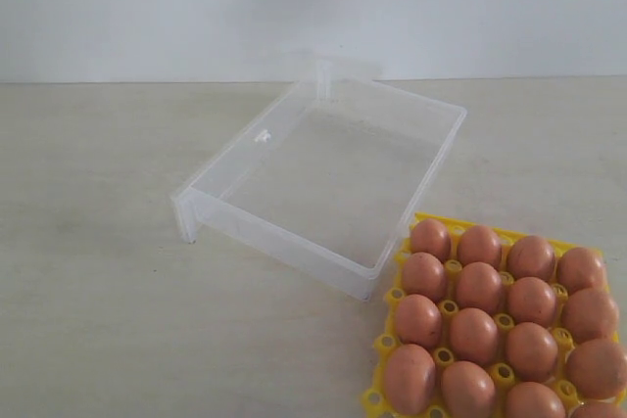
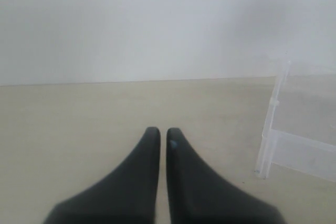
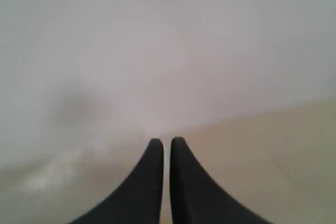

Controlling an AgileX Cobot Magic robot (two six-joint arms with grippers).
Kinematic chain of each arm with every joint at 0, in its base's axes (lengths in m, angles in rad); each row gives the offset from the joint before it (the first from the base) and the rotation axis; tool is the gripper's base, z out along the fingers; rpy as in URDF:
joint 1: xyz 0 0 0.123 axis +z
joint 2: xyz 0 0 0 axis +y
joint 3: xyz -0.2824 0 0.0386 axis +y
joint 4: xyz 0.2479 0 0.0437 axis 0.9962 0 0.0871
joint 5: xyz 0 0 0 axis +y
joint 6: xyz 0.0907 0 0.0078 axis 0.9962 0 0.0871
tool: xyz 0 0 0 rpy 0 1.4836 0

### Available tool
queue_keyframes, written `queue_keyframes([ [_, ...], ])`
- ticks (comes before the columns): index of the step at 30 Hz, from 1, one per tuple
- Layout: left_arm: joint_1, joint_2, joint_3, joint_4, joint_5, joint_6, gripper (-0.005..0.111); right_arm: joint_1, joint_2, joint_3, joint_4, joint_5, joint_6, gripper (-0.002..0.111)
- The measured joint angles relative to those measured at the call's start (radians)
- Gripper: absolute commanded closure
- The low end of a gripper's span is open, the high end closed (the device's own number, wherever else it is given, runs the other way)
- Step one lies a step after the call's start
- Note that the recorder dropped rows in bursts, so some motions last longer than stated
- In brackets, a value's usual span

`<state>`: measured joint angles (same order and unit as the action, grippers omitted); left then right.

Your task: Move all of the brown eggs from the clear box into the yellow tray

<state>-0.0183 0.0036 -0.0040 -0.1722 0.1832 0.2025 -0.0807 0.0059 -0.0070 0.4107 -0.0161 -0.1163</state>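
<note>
We see the brown eggs [image 1: 479, 286] all seated in the yellow tray [image 1: 373, 399], near right. The clear box [image 1: 274, 232] left of it holds none. Left tool [image 2: 163, 135] and right tool [image 3: 167, 145] are both closed and empty. The eggs look fragile, light and smooth, so we'd pinch gently across the middle.

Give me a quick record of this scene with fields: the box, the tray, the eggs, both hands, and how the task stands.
clear box: empty, on the table
yellow tray: beside the box, partly cut off by the exterior view's edge
brown eggs: about sixteen, all sitting in tray cups
left hand: shut, holding nothing, over bare table
right hand: shut, holding nothing
task: looks complete, no egg left in the box
</note>
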Motion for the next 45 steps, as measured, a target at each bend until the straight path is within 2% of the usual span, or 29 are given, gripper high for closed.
queue_keyframes([
  [2,0.0,0.0,0.0,0.0,0.0,0.0,0.103,-0.012,0.0,0.008,-0.174,0.293,-0.003,0.108],
  [4,0.0,0.0,0.0,0.0,0.0,0.0,0.103,-0.021,0.0,0.009,-0.251,0.346,0.001,0.108],
  [10,0.0,0.0,0.0,0.0,0.0,0.0,0.103,-0.021,0.0,0.009,-0.278,0.347,0.013,0.108],
  [12,0.0,0.0,0.0,0.0,0.0,0.0,0.103,-0.021,0.0,0.009,-0.278,0.294,0.044,0.108],
  [17,0.0,0.0,0.0,0.0,0.0,0.0,0.103,-0.021,-0.002,0.009,-0.234,-0.164,0.065,0.108],
  [19,0.0,0.0,0.0,0.0,0.0,0.0,0.103,-0.021,-0.002,0.009,-0.09,-0.337,-0.004,0.108],
  [21,0.0,0.0,0.0,0.0,0.0,0.0,0.103,-0.021,-0.002,0.008,0.088,-0.337,-0.15,0.108],
  [22,0.0,0.0,0.0,0.0,0.0,0.0,0.103,-0.021,-0.002,0.008,0.221,-0.315,-0.267,0.108],
  [24,0.0,0.0,0.0,0.0,0.0,0.0,0.103,-0.021,-0.002,0.008,0.606,-0.248,-0.709,0.108],
  [26,0.0,0.0,0.0,0.0,0.0,0.0,0.103,-0.013,-0.002,0.008,0.832,-0.23,-0.974,0.108],
  [29,0.0,0.0,0.0,0.0,0.0,0.0,0.103,0.036,-0.002,0.008,1.1,-0.247,-1.345,0.108],
  [32,0.0,0.0,0.0,0.0,0.0,0.0,0.103,0.079,-0.002,0.008,1.259,-0.267,-1.57,0.108],
  [34,0.0,0.0,0.0,0.0,0.0,0.0,0.103,0.075,-0.002,0.008,1.299,-0.26,-1.632,0.108],
  [39,0.0,0.0,0.0,0.0,0.0,0.0,0.103,-0.011,-0.002,0.008,1.328,-0.169,-1.69,0.108],
  [45,0.0,0.0,0.0,0.0,0.0,0.0,0.103,-0.021,-0.002,0.008,1.328,-0.124,-1.62,0.108],
])
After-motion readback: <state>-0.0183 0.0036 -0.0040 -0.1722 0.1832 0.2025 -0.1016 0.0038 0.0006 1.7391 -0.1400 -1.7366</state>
